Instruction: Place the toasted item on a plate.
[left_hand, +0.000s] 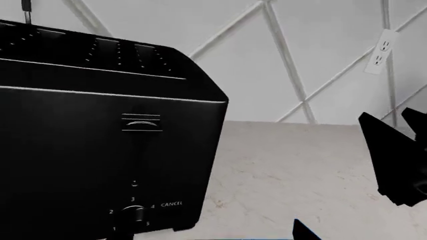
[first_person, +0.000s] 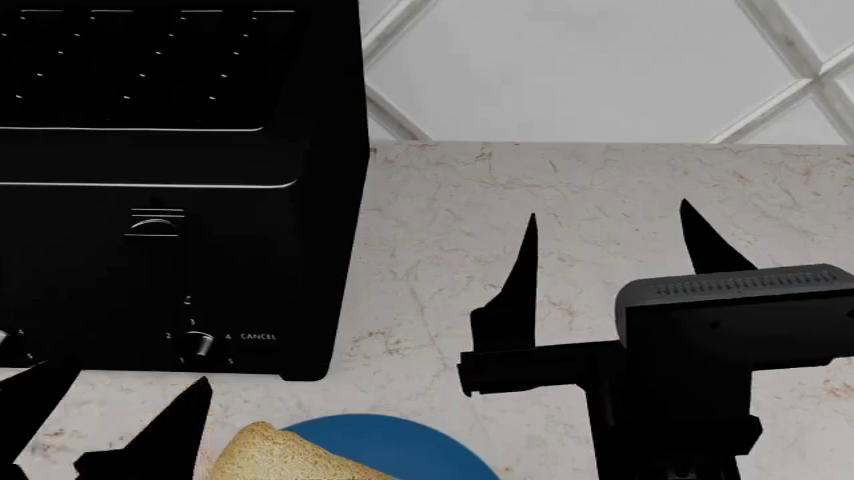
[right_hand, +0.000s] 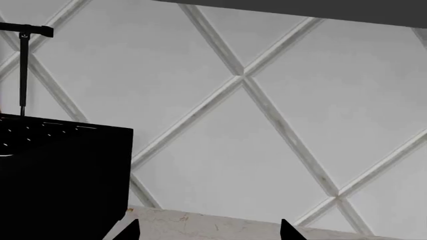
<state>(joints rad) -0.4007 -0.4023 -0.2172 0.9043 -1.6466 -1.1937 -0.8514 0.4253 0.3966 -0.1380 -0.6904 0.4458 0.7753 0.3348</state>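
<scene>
Work surface: a pale marble-look countertop (first_person: 587, 200) with faint tan veining. It ends at a white wall (right_hand: 267, 125) faced with large diamond-set tiles and raised grout lines.

A black toaster (first_person: 174, 190) stands on the counter at the left of the head view, slots on top, dial and CANCEL label low on its front face.

Head view only: the toasted item (first_person: 274, 455) lies at the bottom edge of the picture, overlapping the blue rim of the plate (first_person: 400, 445). Both are cut off by the frame, so it cannot be determined how far the slice rests on the plate. The left gripper (first_person: 114, 425) sits just beside the slice, in front of the toaster, fingers parted and holding nothing. The right gripper (first_person: 607, 260) hovers over bare counter, well apart from the plate, its two fingers spread wide and empty.

Left wrist view only: a white wall outlet (left_hand: 381, 50).

Both wrist views: a thin dark rod (right_hand: 24, 75) rising behind the toaster. Only two fingertips (right_hand: 288, 231) of the gripper show in the right wrist view
</scene>
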